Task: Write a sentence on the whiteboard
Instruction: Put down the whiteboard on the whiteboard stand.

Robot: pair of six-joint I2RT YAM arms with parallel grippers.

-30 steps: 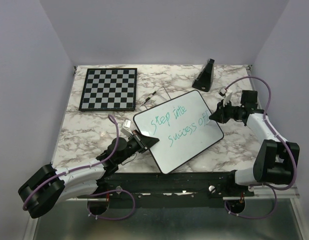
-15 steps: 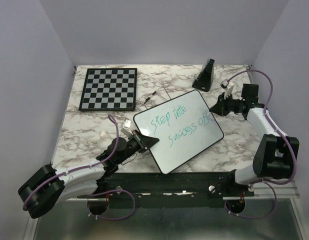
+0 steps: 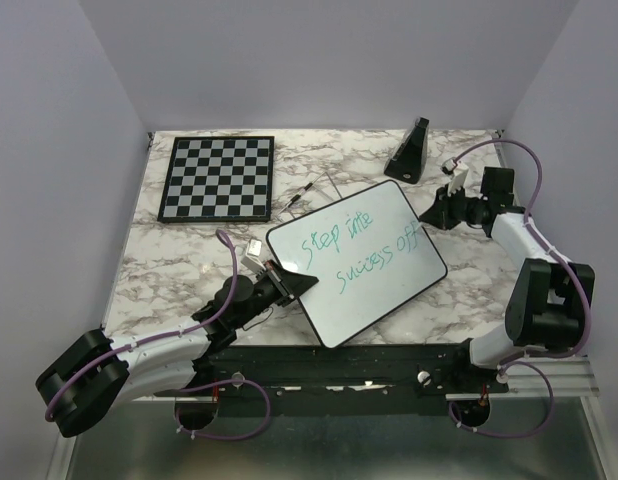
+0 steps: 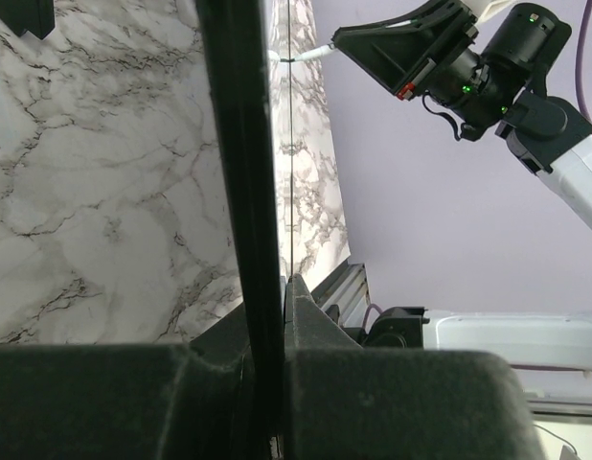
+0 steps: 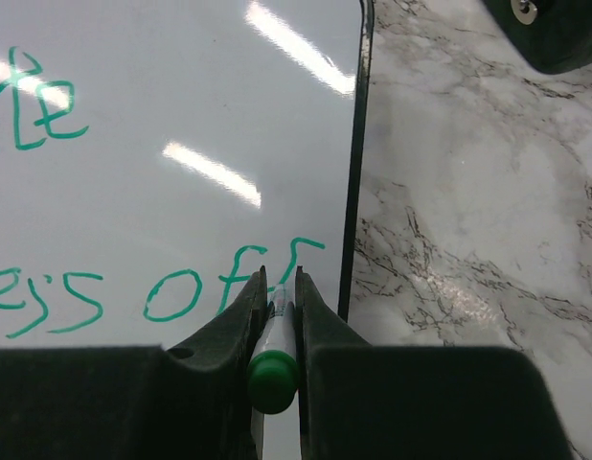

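Note:
The whiteboard (image 3: 374,290) lies tilted mid-table and carries the teal sentence (image 3: 361,247) "Step into success off" in two lines. My left gripper (image 3: 291,284) is shut on the board's near-left edge; in the left wrist view the black rim (image 4: 240,172) runs up from between my gripper's (image 4: 274,311) closed jaws. My right gripper (image 3: 436,213) is at the board's right edge, shut on a green-capped marker (image 5: 275,350). In the right wrist view the right gripper (image 5: 280,278) points the marker's tip at the last "f" of "off" (image 5: 229,285), next to the whiteboard's (image 5: 181,125) rim.
A checkered chessboard (image 3: 217,177) lies at the far left. A black wedge-shaped object (image 3: 409,150) stands at the far right, also seen in the right wrist view (image 5: 557,29). A small pen-like object (image 3: 299,198) lies between the chessboard and the whiteboard.
My right gripper has moved a little toward the far side with the marker, uncovering the end of "off". The left arm and the board have not moved.

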